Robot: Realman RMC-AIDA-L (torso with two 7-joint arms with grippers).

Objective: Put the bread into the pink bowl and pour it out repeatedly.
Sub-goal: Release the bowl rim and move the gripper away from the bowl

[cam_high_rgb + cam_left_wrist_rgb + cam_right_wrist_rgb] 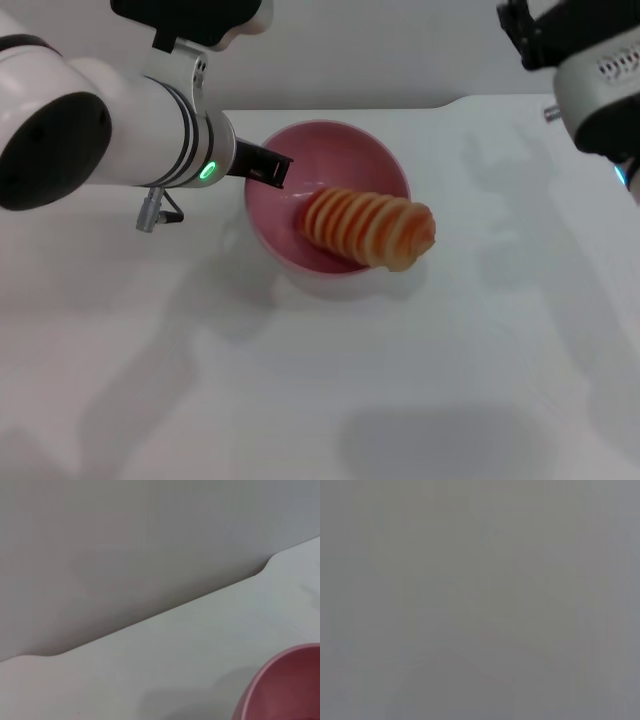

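Head view: left gripper (268, 166) at the left rim of the bowl (290, 243), one dark finger (262, 163) over the rim. Its other finger is hidden, so whether the jaws are clamped on the rim cannot be told. Left arm reaches in from the left, forearm roughly level, green light on the wrist. Bowl is tipped, opening toward the right and the viewer. Bread (370, 227) lies half in the bowl, its right end sticking out over the lower right rim above the table (300, 400). Right arm raised at the upper right, cut off by the edge; jaw state cannot be told.

Left wrist view: only a corner of the bowl (285, 690), the table (150, 670) and a grey wall. No fingers visible.

Right wrist view: uniform grey, nothing to make out.
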